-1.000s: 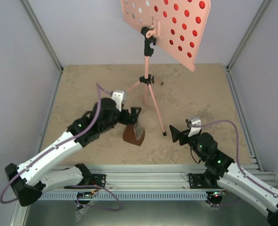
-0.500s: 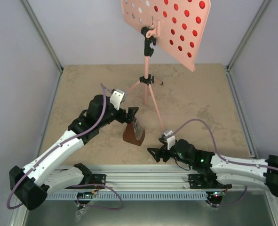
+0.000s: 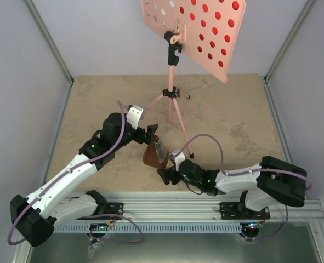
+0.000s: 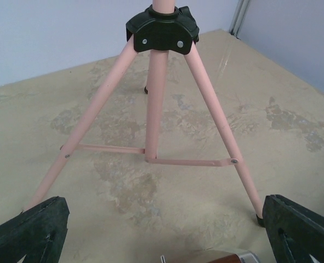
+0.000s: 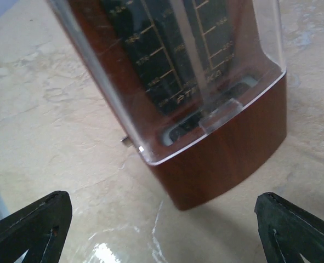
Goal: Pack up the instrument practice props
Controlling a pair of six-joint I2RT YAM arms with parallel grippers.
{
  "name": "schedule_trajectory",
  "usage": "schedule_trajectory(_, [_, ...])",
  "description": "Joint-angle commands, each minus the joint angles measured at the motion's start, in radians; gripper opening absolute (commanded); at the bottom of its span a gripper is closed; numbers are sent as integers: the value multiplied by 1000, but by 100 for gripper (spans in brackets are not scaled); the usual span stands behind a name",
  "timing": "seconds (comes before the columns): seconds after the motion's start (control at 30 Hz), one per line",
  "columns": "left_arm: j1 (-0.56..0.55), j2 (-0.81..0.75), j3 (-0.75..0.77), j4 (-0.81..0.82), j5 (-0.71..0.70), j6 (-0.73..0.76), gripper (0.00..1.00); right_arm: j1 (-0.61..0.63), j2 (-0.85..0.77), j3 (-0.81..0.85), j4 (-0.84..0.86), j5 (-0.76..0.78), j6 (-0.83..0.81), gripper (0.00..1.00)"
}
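Now I see both jaws wide apart, holding nothing: left gripper [image 3: 152,133] just behind the metronome [image 3: 155,155], right gripper [image 3: 165,176] just in front. It stands on the table [image 3: 96,104], near the stand [image 3: 171,101].

Fills the middle of the top view: beige mottled stone-look tabletop [image 3: 233,109], with darker blotches toward the right side. Rises behind it, across the upper frame: pale lavender-grey back wall [image 3: 96,38]. Close in at the left and right edges: matching pale side walls [image 3: 13,109]. Run diagonally from the upper corners down to the tabletop's far corners: two silver metal corner posts [image 3: 49,41]. Spans the lower frame, just below the tabletop's near edge: silver slotted aluminium rail [image 3: 162,208]. Lies under that, along the bottom edge: dull grey metal strip [image 3: 194,249]. Shows the same blotchy beige in both wrist views, glossy low in the right wrist picture.
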Motion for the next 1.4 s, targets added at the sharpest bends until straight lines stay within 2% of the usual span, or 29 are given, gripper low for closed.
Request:
schedule_trajectory(0.0, [4, 3, -7, 26, -2, 20, 99, 5, 57, 43, 38, 93, 39, 93])
schedule_trajectory(0.37, [4, 3, -19, 51, 160, 39, 99, -27, 144, 59, -16, 247, 85, 90])
schedule_trajectory(0.67, [4, 27, -19, 59, 294, 48, 99, -90, 89, 40, -79, 228, 90, 89])
schedule_trajectory(0.77, [4, 42, -14, 53, 271, 49, 99, -90, 39, 8, -35, 185, 56, 90])
schedule_trajectory(0.9, [5, 78, -3, 42, 206, 51, 99, -90, -49, -48, 61, 60, -43, 95])
schedule_trajectory(1.23, [4, 177, 24, 24, 310, 59, 99, -90, -250, -146, 102, -115, -91, 98])
schedule_trajectory(1.37, [4, 201, 34, 6, 316, 59, 92, -90, -335, -186, 87, -121, -94, 98])
